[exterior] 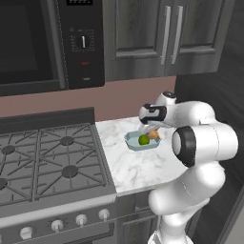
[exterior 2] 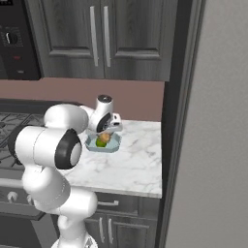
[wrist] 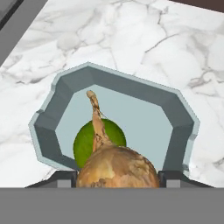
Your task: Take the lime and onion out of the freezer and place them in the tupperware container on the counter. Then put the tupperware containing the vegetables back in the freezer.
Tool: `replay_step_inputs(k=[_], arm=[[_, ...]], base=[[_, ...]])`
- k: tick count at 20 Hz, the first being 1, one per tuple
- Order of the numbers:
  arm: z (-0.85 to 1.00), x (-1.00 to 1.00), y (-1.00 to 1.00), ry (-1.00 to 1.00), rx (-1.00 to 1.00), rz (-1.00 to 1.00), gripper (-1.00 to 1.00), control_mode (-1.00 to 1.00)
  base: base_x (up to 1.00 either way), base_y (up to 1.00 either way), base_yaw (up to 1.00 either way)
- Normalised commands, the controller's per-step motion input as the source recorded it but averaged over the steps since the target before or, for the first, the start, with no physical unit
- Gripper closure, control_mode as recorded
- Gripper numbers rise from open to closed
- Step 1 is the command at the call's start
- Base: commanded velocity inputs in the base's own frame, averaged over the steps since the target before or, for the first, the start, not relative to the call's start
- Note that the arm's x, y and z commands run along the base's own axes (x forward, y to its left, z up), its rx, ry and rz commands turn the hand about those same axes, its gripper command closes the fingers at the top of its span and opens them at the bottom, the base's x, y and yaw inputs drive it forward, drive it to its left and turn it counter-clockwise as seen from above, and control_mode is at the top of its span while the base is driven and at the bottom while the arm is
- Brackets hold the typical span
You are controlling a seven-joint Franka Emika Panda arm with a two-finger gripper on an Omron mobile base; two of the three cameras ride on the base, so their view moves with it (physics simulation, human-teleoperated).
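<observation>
The pale blue-grey tupperware container (exterior: 135, 145) (exterior 2: 113, 146) (wrist: 124, 82) sits on the white marble counter (exterior: 138, 169) (exterior 2: 133, 167). The green lime (exterior: 143, 140) (exterior 2: 100, 142) (wrist: 85, 143) lies inside it. My gripper (exterior: 152, 131) (exterior 2: 107, 133) (wrist: 117, 179) hangs just above the container, shut on the orange-brown onion (exterior: 153, 135) (exterior 2: 107, 138) (wrist: 118, 168). In the hand view the onion's stalk points up across the lime and hides part of it. The freezer (exterior 2: 215, 126) rises as a tall grey face at the right.
A black gas stove (exterior: 47, 162) adjoins the counter on the left, with a black microwave (exterior: 28, 43) above it. Dark wood-grain cabinets (exterior: 167, 33) (exterior 2: 99, 36) hang over the counter. A pink wall (exterior 2: 135, 99) backs it.
</observation>
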Motion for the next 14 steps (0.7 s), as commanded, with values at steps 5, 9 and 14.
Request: replay_step_inputs(k=[5,9,14], arm=[[-0.27,0.09,0.00,0.00,0.00,0.00,1.00,-1.00],[-0.26,0.01,0.00,0.00,0.00,0.00,-1.00,-1.00],[-0.24,0.00,0.00,0.00,0.00,0.00,-1.00,-1.00]], base=[[0.00,0.00,0.00],[0.00,0.00,0.00],[0.00,0.00,0.00]])
